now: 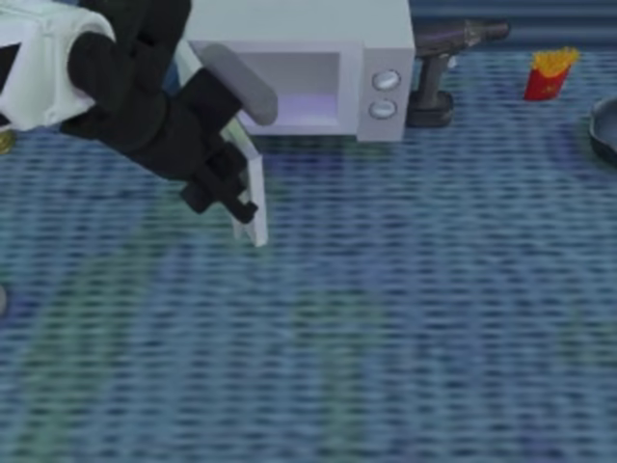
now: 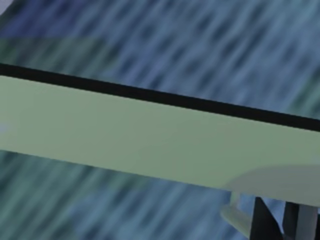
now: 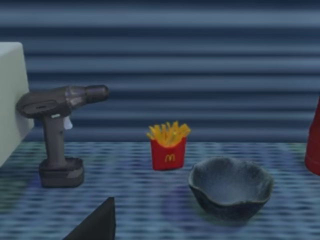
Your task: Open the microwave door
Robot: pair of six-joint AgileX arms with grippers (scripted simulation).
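Note:
The white microwave (image 1: 318, 29) stands at the back of the table with two round knobs (image 1: 385, 95) on its right panel. Its cavity (image 1: 299, 92) shows. The microwave door (image 1: 256, 198) is swung out toward the front, edge-on from above. My left gripper (image 1: 236, 204) is at the door's free edge, shut on it. In the left wrist view the door (image 2: 150, 135) is a pale band with a dark rim, and dark fingers (image 2: 265, 225) sit by its handle (image 2: 237, 216). My right arm is outside the top view; only a dark part of its gripper (image 3: 97, 225) shows.
A dark power drill (image 1: 439, 72) stands right beside the microwave. A red box of fries (image 1: 549, 75) and a grey bowl (image 1: 605, 125) are at the right. The right wrist view also shows a red object (image 3: 314, 140) at its edge.

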